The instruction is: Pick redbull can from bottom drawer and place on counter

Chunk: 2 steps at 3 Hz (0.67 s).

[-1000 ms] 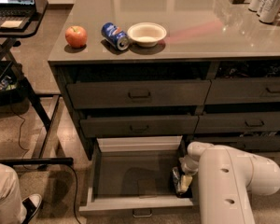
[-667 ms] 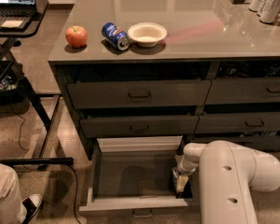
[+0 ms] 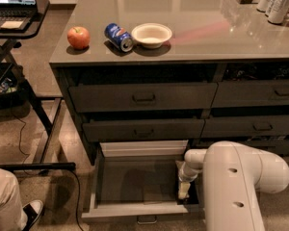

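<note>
The bottom drawer (image 3: 135,184) is pulled open below the two shut drawers, and its dark floor and lighter back wall show. My gripper (image 3: 184,190) reaches down into the drawer's right end, close to the right wall. The white arm (image 3: 241,182) covers the space around it. The redbull can does not show clearly; it is hidden at the gripper or behind the arm. The glossy grey-brown counter (image 3: 202,37) tops the cabinet.
On the counter's left front are a red apple (image 3: 78,36), a blue Pepsi can (image 3: 118,36) lying on its side and a white bowl (image 3: 151,34). Silver cans (image 3: 275,0) stand at the back right. A laptop desk (image 3: 17,13) is at left. A person's leg and shoe (image 3: 9,206) are at bottom left.
The arm's large link has risen slightly and the wrist has shifted a little left in the drawer's right end. The drawer and the counter items have not moved.
</note>
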### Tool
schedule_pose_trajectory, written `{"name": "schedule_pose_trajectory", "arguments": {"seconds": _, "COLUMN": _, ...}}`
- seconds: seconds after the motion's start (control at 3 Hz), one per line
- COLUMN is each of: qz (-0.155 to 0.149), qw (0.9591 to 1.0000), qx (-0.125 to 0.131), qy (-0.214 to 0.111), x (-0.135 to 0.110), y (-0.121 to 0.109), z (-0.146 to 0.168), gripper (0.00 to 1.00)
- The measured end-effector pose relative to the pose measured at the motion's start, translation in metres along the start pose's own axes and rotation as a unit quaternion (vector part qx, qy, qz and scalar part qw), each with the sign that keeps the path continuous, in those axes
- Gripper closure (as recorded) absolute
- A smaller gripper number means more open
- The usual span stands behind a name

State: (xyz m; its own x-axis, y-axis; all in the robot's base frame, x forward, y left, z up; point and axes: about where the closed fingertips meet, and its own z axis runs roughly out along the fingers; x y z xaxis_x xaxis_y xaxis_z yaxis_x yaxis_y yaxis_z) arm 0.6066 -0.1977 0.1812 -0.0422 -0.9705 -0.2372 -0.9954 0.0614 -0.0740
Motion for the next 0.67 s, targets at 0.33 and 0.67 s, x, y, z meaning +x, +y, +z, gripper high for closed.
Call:
{"name": "schedule_pose_trajectory", "arguments": {"seconds": 0.33, "qz": -0.007, "qw": 0.9999, "qx": -0.011, "qy": 0.000, "x": -0.0005, "y": 0.0036, "z": 0.0089, "gripper": 0.00}}
{"name": "schedule_pose_trajectory", "arguments": {"seconds": 0.67, "qz": -0.015, "qw": 0.9996, "qx": -0.022, "qy": 0.000, "x": 0.0032, "y": 0.0074, "z": 0.0148, "gripper": 0.00}}
